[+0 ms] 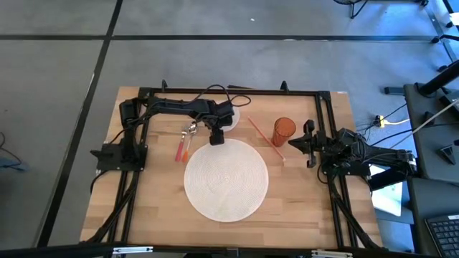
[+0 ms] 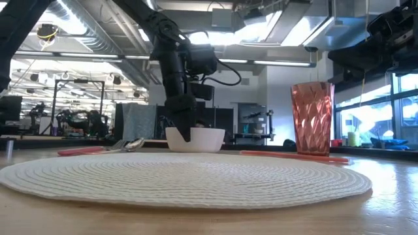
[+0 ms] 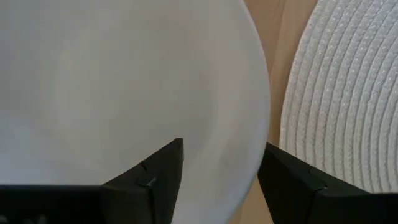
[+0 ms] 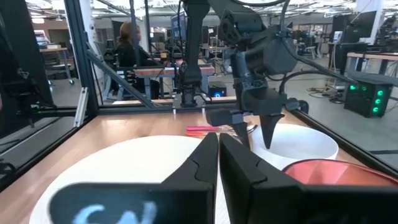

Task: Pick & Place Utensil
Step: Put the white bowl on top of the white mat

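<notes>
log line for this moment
left pincer: open, straddling white bowl rim | right pincer: shut, waiting by cup

The white round placemat [image 1: 226, 179] covers the middle of the surface [image 1: 308, 208]; nothing stands on it, so passage above it is unobstructed. Beyond its far edge, the left end effector [image 1: 216, 138] stands at the white bowl [image 1: 231, 119], fingers apart astride the bowl rim, blocking that zone. Left of the bowl, a red-handled fork and an orange-handled spoon lie flat beside the placemat. To the right, an orange straw [image 1: 266, 140] lies diagonally between the bowl and the orange tumbler [image 1: 284, 130], the tallest obstacle. The right end effector [image 1: 310, 145], fingers together, waits right of the tumbler. The near corners of the surface carry nothing.
</notes>
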Controlling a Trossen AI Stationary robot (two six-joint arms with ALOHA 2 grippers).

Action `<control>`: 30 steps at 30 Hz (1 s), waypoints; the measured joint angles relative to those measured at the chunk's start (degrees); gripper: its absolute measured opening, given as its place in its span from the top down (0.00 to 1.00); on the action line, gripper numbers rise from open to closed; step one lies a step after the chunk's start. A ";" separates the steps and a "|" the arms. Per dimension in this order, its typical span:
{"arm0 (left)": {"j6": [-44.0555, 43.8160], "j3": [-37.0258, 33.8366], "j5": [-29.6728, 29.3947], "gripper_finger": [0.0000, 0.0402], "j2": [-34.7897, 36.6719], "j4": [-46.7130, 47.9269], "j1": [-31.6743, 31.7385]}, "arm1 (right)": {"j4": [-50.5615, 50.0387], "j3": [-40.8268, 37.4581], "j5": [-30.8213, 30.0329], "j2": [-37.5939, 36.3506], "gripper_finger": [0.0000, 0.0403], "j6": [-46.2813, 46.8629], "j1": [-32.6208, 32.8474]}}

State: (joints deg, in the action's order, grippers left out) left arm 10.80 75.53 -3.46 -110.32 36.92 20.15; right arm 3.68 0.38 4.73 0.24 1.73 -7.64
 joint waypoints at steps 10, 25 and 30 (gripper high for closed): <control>0.53 0.00 -4.55 0.98 0.00 0.20 -0.80 | -1.86 0.00 -0.04 -0.01 0.96 1.04 0.00; 5.12 6.18 -1.79 0.99 4.26 8.70 -13.83 | -2.01 0.00 -0.18 0.01 0.96 0.86 0.00; 6.51 6.88 -0.39 0.99 4.26 9.69 -19.35 | -2.01 0.00 -0.17 0.01 0.96 0.86 0.00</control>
State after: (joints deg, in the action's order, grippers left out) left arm 17.31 82.41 -3.84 -106.06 46.61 0.80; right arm 1.67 0.38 4.56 0.25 2.59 -7.64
